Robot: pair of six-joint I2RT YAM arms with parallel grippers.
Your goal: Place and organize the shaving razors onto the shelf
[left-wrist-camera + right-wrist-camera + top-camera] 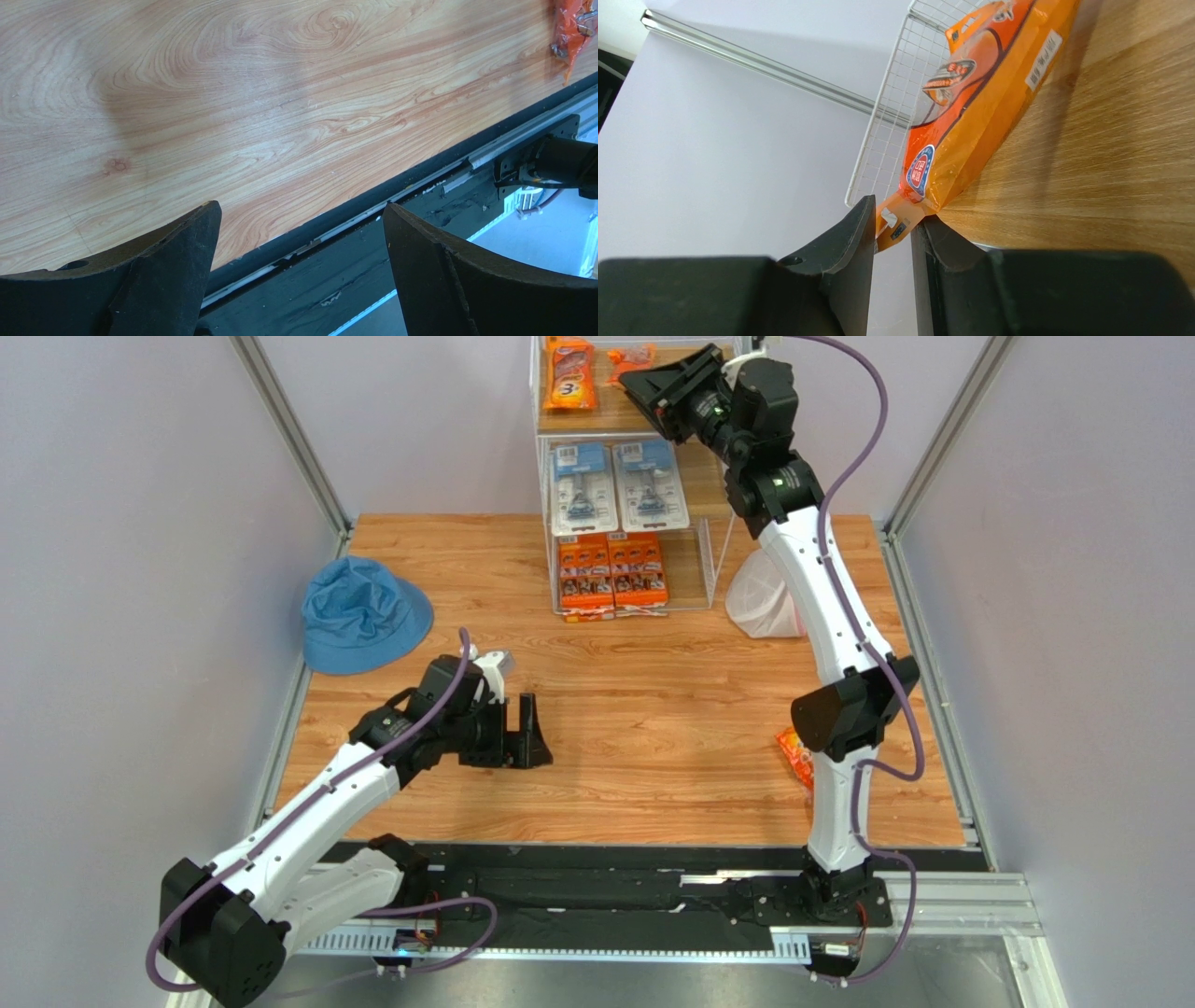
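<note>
On the shelf (709, 476), two white-blue razor cards (617, 486) lie on the middle board and orange multi-packs (612, 574) on the lowest. An orange razor bag (570, 375) rests on the top board. Beside it is a second orange bag (631, 357), whose end tab sits between the narrowed fingers of my right gripper (638, 385). In the right wrist view this bag (976, 105) lies on the wooden board (1102, 154), its tab pinched in my right gripper (892, 217). Low over the table hangs my left gripper (530, 732), wide open and empty (298, 217).
A blue bucket hat (362, 613) lies at the table's left. A white mesh bag (765, 602) leans by the shelf's right foot. One orange razor pack (794, 756) lies on the table by the right arm, also the orange pack (572, 31) in the left wrist view.
</note>
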